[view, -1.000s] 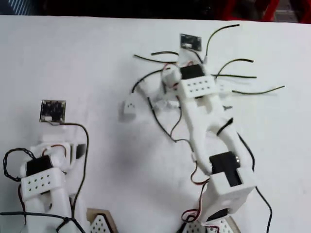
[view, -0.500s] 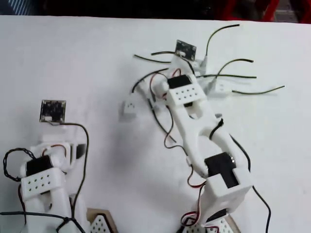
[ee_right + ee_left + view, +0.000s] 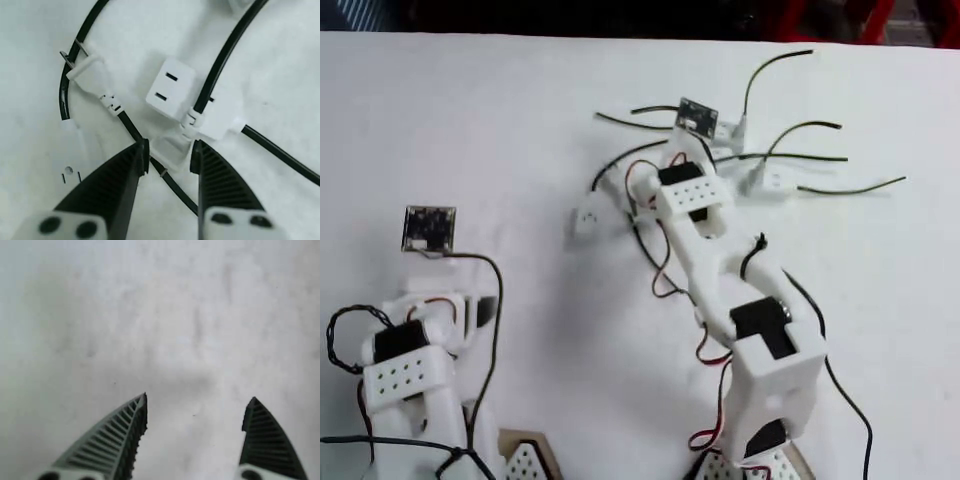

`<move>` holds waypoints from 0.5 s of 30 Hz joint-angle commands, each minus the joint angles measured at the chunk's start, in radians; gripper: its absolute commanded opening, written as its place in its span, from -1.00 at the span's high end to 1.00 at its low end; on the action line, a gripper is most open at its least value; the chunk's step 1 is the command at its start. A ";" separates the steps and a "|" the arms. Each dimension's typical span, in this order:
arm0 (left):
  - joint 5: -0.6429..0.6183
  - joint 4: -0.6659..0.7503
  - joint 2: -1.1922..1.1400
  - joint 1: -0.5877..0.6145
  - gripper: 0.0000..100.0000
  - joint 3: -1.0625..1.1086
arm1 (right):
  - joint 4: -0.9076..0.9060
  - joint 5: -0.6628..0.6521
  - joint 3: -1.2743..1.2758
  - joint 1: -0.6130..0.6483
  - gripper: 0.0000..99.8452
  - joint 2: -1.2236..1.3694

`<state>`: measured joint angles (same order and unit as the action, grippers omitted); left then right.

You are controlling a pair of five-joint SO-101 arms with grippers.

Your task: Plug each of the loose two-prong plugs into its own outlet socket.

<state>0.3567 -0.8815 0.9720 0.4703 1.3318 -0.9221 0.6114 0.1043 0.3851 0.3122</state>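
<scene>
plug [image 3: 169, 151] lay on the table [image 3: 300, 100] just beside a socket [image 3: 170, 94], pinched narrowly by the right gripper [image 3: 169, 148]; left gripper [image 3: 197, 405] hung wide open. crossing cords [image 3: 225, 55] could snag and twist the prongs off line.

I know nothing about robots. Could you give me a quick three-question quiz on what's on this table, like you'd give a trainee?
1. What sits between the fingers of the right claw? A) a coin B) a white plug C) nothing
2. True or false: the left claw hangs open over bare table.
3. Fill in: the white socket near the right claw has ___ slots.
Key: 1 B; 2 true; 3 two.
</scene>
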 commanded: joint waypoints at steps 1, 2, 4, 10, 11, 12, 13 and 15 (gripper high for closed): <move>0.005 0.015 0.021 0.008 0.39 0.002 | 0.007 0.014 -0.044 0.002 0.73 -0.008; 0.005 0.015 0.021 0.008 0.39 0.002 | 0.007 0.014 -0.044 0.001 0.73 -0.007; 0.005 0.015 0.021 0.008 0.39 0.002 | 0.007 0.014 -0.041 0.001 0.73 -0.007; 0.005 0.015 0.021 0.008 0.39 0.002 | 0.007 0.014 -0.041 0.001 0.73 -0.005; 0.005 0.015 0.021 0.008 0.39 0.002 | 0.007 0.014 -0.041 0.001 0.73 -0.005; 0.005 0.015 0.021 0.008 0.39 0.002 | 0.007 0.014 -0.041 0.001 0.73 -0.002; 0.005 0.015 0.021 0.008 0.39 0.002 | 0.007 0.014 -0.043 0.001 0.73 0.007; 0.005 0.015 0.021 0.008 0.39 0.002 | 0.010 0.014 -0.049 0.001 0.73 0.033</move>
<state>0.3567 -0.8815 0.9720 0.4703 1.3318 -0.9206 0.6176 0.0982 0.3851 0.3429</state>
